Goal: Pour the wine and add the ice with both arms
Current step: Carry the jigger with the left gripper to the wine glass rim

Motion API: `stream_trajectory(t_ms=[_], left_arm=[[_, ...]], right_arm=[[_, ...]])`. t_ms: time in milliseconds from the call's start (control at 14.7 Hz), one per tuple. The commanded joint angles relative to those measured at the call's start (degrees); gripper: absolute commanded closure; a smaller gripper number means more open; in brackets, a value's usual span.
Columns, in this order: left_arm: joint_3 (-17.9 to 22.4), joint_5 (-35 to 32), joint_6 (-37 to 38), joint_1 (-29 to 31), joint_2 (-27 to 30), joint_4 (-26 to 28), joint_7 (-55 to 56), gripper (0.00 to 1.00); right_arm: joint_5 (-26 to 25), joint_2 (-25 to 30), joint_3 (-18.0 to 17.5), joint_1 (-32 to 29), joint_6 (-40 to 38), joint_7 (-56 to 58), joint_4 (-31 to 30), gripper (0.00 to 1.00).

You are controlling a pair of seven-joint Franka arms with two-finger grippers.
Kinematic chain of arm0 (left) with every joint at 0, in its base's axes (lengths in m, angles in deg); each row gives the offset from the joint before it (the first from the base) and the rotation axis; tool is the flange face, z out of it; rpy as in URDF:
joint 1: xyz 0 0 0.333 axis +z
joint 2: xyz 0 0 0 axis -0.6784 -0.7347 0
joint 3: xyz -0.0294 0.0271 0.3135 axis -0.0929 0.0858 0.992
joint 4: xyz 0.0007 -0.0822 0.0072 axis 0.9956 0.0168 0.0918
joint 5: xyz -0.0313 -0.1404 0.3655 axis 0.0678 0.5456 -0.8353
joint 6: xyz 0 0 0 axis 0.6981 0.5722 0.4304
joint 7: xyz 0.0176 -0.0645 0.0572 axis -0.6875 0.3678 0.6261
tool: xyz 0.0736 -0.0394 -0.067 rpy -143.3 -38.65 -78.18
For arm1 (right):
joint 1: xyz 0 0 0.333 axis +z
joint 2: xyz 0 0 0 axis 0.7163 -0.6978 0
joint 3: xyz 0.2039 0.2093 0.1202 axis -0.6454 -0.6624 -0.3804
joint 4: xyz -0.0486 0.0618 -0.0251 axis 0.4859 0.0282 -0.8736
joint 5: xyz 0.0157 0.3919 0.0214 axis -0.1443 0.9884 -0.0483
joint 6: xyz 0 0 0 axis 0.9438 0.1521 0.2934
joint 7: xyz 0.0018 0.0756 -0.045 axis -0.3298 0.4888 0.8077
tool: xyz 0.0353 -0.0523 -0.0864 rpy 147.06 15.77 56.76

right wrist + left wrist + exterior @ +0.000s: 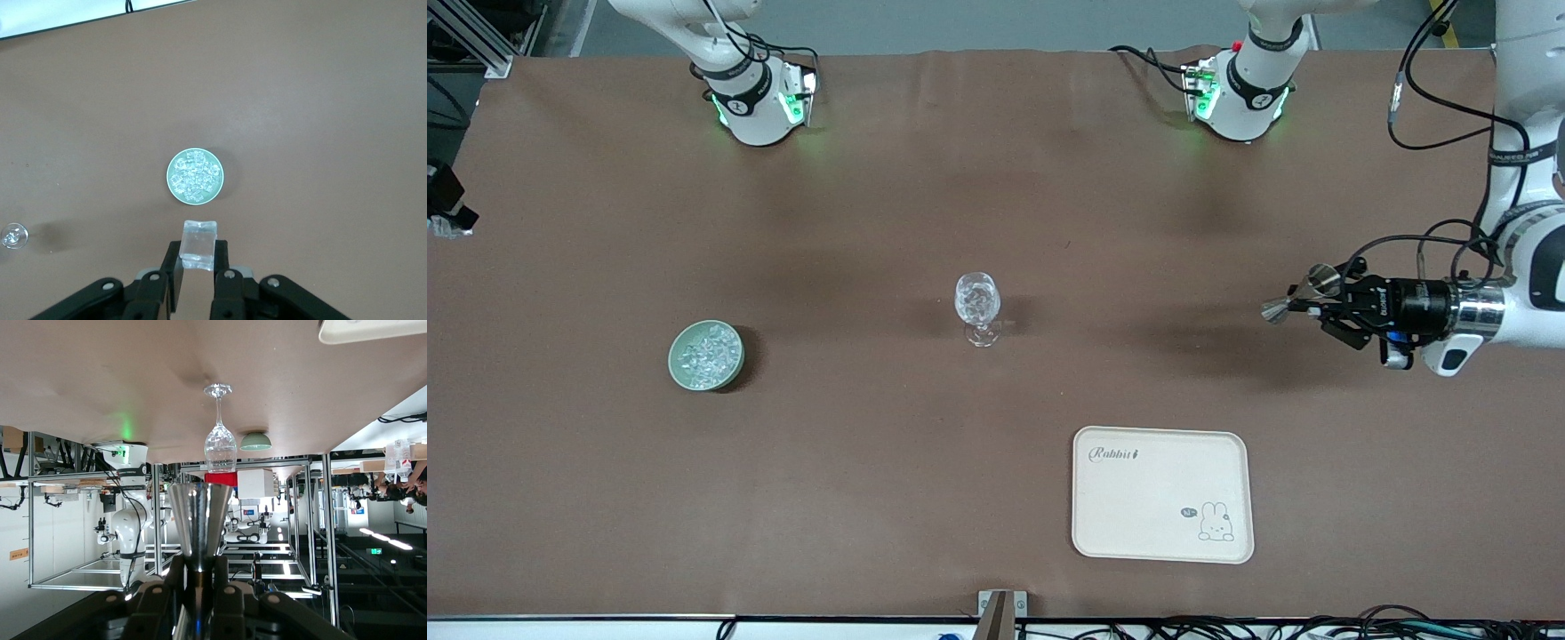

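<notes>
**A:** Which step is this?

**B:** Both arms look loaded and neither has delivered, by my reading. The left gripper (pixel 1320 307) is clamped on a metal jigger (pixel 1303 296), held over bare table (pixel 871 222). That is 3 o'clock from the stemmed glass (pixel 976 307), counting 12 toward the bases. The right gripper (pixel 198 261) pinches one ice cube (pixel 199 244) high above the table, close by the green bowl (pixel 672 360).

**A:** And the rest of the ice?

**B:** The ice (pixel 708 354) is heaped in that bowl, at 9 o'clock from the glass. I can't tell what the glass holds.

**A:** Next move?

**B:** Probably the jigger goes to the rim and tips, then the cube is let go above the mouth. The glass looks top-heavy, so a knock could topple it.

**A:** Room to move?

**B:** Plenty. The glass stands alone mid-table, well apart from every edge. The tray (pixel 1103 533) lies at 5 o'clock, off both approach lines.
</notes>
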Motion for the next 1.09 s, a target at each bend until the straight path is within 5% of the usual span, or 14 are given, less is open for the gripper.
stream_trajectory(t_ms=[0, 408, 1020], left_arm=[[-6.0, -1.0, -7.9, 0.5, 8.5, 8.3, 3.0, 1.00], [-20.3, -3.3, -22.5, 0.4, 12.9, 10.5, 11.5, 1.00], [-39.5, -3.5, -48.1, -0.2, 9.1, 9.1, 21.9, 1.00]], right_arm=[[0.6, 1.0, -0.1, -0.1, 0.3, 0.5, -1.0, 0.99], [0.6, 1.0, -0.1, -0.1, 0.3, 0.5, -1.0, 0.99], [0.6, 1.0, -0.1, -0.1, 0.3, 0.5, -1.0, 0.99]])
